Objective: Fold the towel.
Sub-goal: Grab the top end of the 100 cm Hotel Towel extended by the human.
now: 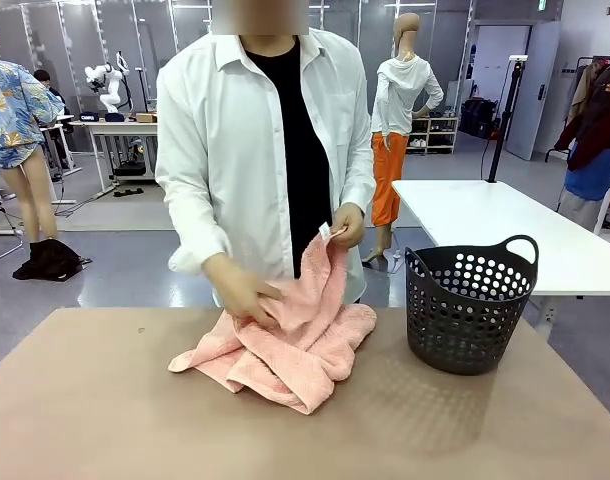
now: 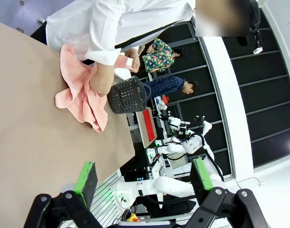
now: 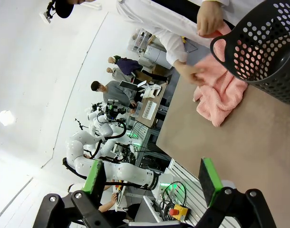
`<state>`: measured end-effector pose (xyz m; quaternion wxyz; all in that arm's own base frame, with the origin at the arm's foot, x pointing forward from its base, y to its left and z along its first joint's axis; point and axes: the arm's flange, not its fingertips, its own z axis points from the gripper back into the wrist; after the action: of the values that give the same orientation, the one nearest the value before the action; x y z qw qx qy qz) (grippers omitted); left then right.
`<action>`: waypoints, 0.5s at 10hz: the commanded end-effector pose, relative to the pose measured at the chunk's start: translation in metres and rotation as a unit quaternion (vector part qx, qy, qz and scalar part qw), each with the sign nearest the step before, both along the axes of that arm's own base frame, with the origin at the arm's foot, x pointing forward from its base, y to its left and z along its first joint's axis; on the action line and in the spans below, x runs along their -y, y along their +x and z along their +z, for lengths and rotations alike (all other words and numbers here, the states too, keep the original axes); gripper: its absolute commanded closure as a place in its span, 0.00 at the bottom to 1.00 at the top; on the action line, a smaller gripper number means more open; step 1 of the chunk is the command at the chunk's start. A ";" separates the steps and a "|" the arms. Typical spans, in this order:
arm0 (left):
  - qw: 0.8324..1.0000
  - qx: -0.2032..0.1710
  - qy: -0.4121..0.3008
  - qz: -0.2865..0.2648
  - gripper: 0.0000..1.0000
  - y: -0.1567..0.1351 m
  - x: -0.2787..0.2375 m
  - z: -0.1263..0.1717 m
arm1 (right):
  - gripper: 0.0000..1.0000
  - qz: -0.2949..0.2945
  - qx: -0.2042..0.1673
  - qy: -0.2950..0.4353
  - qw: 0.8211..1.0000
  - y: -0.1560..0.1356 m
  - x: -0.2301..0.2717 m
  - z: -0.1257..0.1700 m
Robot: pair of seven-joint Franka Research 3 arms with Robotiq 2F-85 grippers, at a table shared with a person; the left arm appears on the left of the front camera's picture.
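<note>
The salmon-pink towel (image 1: 285,345) lies crumpled on the brown table (image 1: 95,410) near its far edge, in front of a person in a white shirt. One of the person's hands (image 1: 347,222) lifts a corner with a white tag, the other hand (image 1: 240,290) presses into the heap. The towel (image 2: 81,95) appears far off in the left wrist view, where my left gripper (image 2: 144,179) stands open and well back from it. My right gripper (image 3: 153,176) is open too, apart from the towel (image 3: 218,97).
A dark perforated plastic basket (image 1: 468,302) stands on the table right of the towel, also seen as the basket (image 2: 128,95) and the basket (image 3: 261,50). A white table (image 1: 505,225) stands behind it. The near half of the brown table is bare.
</note>
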<state>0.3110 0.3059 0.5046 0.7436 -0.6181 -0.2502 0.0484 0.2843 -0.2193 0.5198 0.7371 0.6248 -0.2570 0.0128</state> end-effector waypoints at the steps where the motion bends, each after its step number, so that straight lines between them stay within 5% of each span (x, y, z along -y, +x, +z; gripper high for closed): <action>1: 1.000 0.000 0.000 -0.005 0.00 -0.004 0.002 0.001 | 0.00 0.000 0.008 0.004 1.000 0.000 0.000 0.001; 5: 1.000 0.000 0.000 -0.005 0.00 -0.004 0.002 0.001 | 0.00 0.000 0.008 0.004 1.000 0.000 0.000 0.001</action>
<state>0.3110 0.3059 0.5046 0.7436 -0.6181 -0.2502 0.0484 0.2843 -0.2193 0.5198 0.7371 0.6248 -0.2570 0.0129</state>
